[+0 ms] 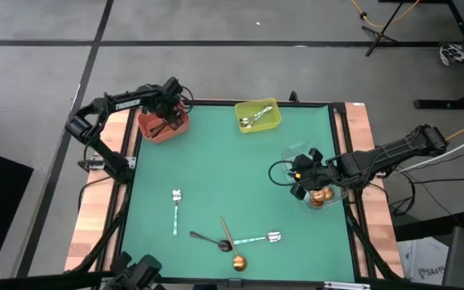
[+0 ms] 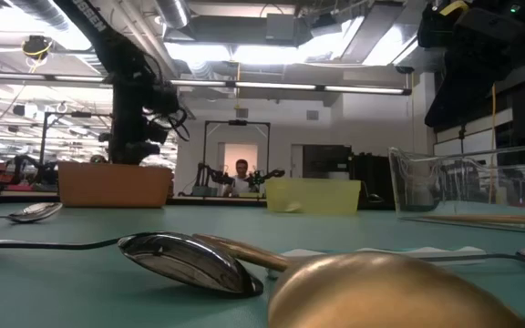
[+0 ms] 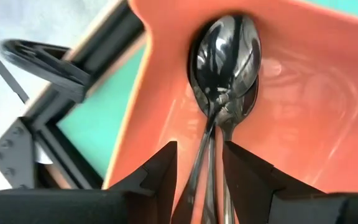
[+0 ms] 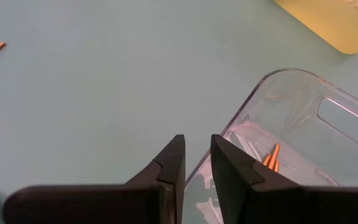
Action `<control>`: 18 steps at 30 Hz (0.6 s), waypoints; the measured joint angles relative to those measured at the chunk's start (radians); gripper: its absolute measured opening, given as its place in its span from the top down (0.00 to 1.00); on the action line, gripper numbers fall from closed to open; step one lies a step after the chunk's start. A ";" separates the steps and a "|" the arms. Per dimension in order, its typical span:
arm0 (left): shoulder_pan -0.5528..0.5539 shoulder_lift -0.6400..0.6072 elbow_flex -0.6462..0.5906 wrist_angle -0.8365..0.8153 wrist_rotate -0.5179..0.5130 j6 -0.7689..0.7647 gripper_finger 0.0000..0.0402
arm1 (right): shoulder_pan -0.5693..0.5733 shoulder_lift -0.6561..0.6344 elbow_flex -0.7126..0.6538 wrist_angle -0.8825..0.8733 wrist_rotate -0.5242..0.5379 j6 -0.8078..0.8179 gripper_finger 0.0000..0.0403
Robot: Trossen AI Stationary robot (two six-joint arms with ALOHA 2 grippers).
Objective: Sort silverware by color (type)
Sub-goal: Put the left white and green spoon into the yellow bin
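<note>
My left gripper (image 1: 166, 122) (image 3: 199, 149) hangs open over the red bin (image 1: 150, 129) at the table's far left. Three black spoons (image 3: 225, 56) lie in that bin, their handles running under the gap between my fingers. My right gripper (image 1: 300, 187) (image 4: 197, 140) hovers at the right by the clear bin (image 4: 303, 118), its fingers a narrow gap apart with nothing between them. Copper spoons (image 1: 321, 196) lie in the clear bin. On the green mat near the front lie a silver spoon (image 1: 176, 211), a black spoon (image 1: 210, 239), a copper spoon (image 1: 234, 250) and another silver spoon (image 1: 264, 238).
A yellow-green bin (image 1: 274, 114) holding silver spoons (image 1: 254, 119) stands at the far middle of the mat. The black and copper spoons cross each other near the front edge (image 2: 244, 260). Bare mat lies in the middle between the bins and the loose spoons.
</note>
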 joint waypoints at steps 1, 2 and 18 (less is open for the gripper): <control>0.000 -0.015 0.000 0.000 0.001 -0.001 0.69 | 0.000 0.000 0.000 0.000 0.000 0.000 0.83; 0.000 -0.029 0.000 -0.001 0.001 -0.001 0.69 | 0.000 0.000 0.000 0.000 0.000 0.000 0.83; -0.123 -0.307 0.000 -0.002 0.090 -0.092 0.69 | 0.000 0.000 0.000 0.000 0.033 0.000 0.83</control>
